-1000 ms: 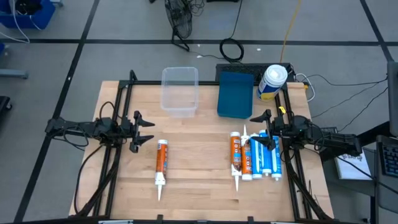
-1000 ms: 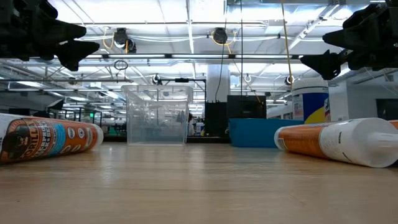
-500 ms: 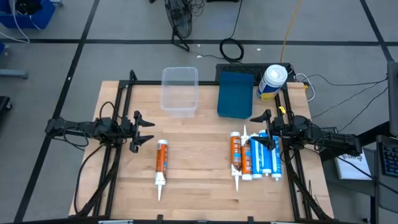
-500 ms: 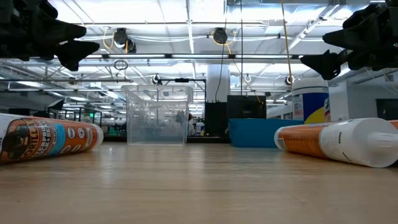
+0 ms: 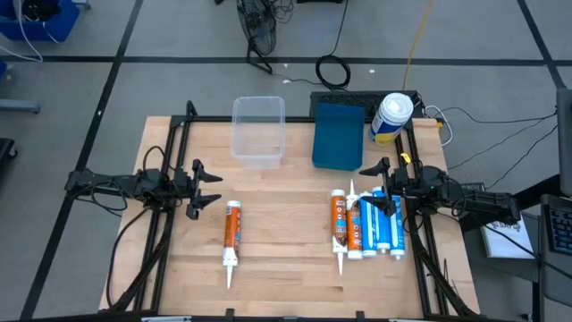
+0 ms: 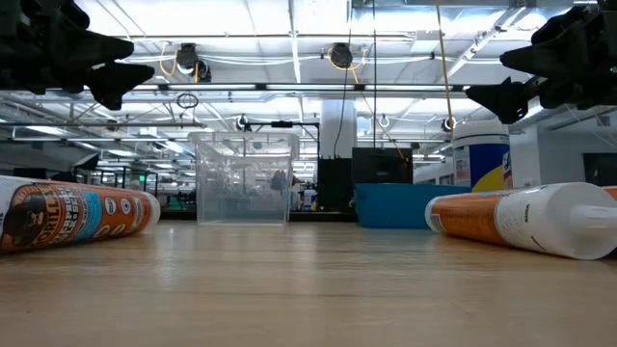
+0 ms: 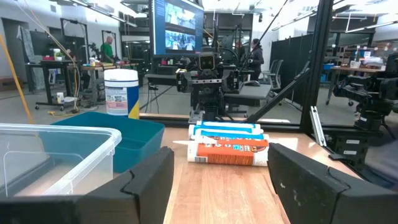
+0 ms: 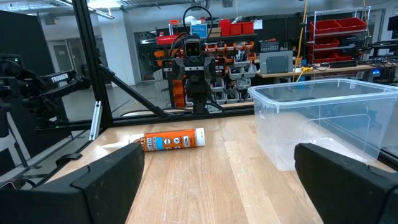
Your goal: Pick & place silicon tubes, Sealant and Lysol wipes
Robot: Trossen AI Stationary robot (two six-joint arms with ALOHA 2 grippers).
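One orange-and-white tube (image 5: 231, 237) lies flat on the table left of centre, nozzle toward the near edge. Two more orange tubes (image 5: 340, 224) and several blue-and-white tubes (image 5: 380, 224) lie side by side at the right. The Lysol wipes canister (image 5: 391, 118) stands upright at the far right corner; it also shows in the left wrist view (image 7: 120, 92). My left gripper (image 5: 207, 188) is open and empty above the table's left side. My right gripper (image 5: 371, 170) is open and empty above the far ends of the right-hand tubes.
A clear plastic bin (image 5: 258, 130) and a blue bin (image 5: 339, 135) stand side by side at the far edge. Bare wood lies between the two grippers mid-table. Black frame rails (image 5: 170, 224) run along both sides of the table.
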